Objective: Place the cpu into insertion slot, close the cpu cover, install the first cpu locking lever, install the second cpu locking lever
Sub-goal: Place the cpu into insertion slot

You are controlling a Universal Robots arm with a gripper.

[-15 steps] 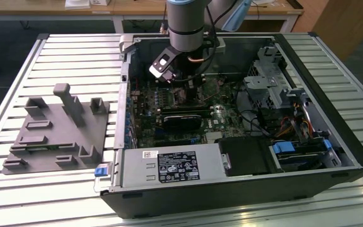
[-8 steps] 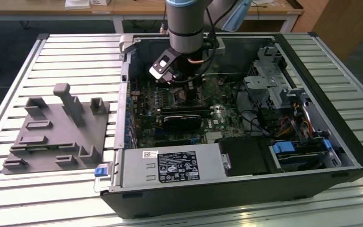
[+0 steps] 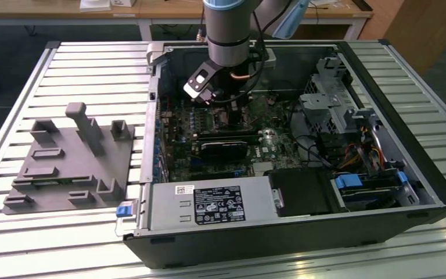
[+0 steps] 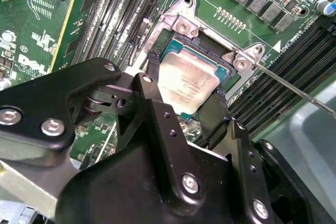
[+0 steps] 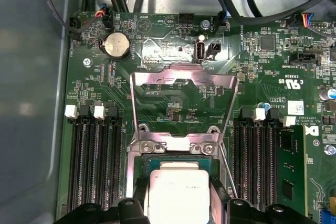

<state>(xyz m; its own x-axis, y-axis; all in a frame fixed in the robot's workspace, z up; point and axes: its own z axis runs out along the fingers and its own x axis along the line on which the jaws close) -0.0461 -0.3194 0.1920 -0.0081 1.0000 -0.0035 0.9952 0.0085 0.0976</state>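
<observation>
In the exterior view the arm (image 3: 227, 29) is reaching down into the far part of the open case (image 3: 409, 174). A grey holder (image 3: 68, 163) is lying on the table (image 3: 91, 58), at the exterior view's left of the case.

The wrist views are showing more. In the second wrist view the gripper (image 4: 187, 80) is clamping the cpu (image 4: 181, 90) by two opposite edges, in the slot (image 4: 202, 45); I cannot tell if it is fully seated. In the first wrist view the cover (image 5: 152, 80) is standing open, swung back from the slot, and a thin lever (image 5: 224, 161) is sticking out beside it.
</observation>
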